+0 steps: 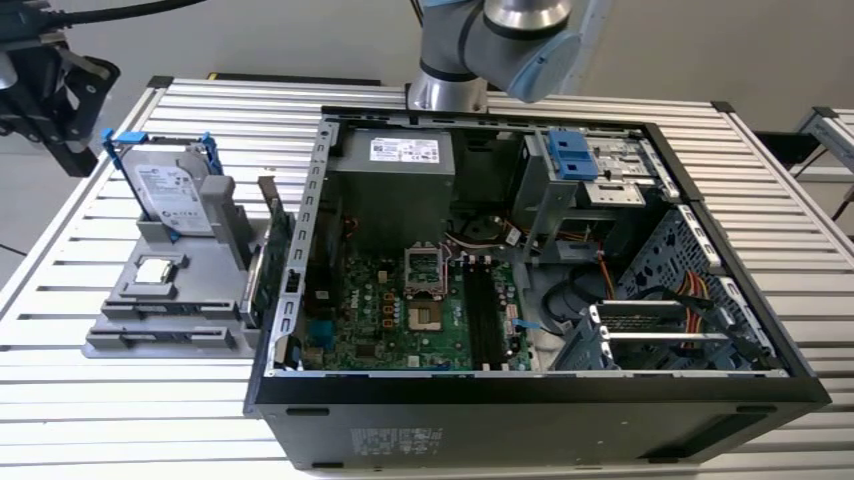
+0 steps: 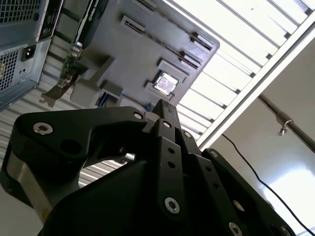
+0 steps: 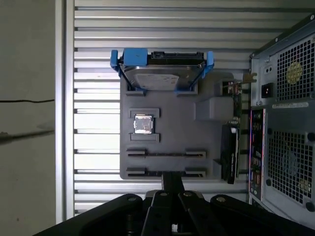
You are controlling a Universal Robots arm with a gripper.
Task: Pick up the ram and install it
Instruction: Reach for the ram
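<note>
- the table (image 1: pixel 120 420) is made of ribbed silver slats, with pale grey floor (image 3: pixel 29 59) past its edge and a thin black cable (image 3: pixel 24 101) lying there
- an open computer case (image 1: pixel 534 410) and a grey holder (image 3: pixel 206 132) sit side by side on the slats
- the ram (image 3: pixel 165 153) stands on edge in a holder slot
- the hand (image 3: pixel 172 181) is closed together on nothing and hovers above the holder

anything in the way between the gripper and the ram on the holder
Nothing visible. In the first wrist view the gripper, shut and empty, hangs above the edge of the grey holder; only open air lies between it and the ram in its slot. The hard drive stands at the holder's other end.
</note>
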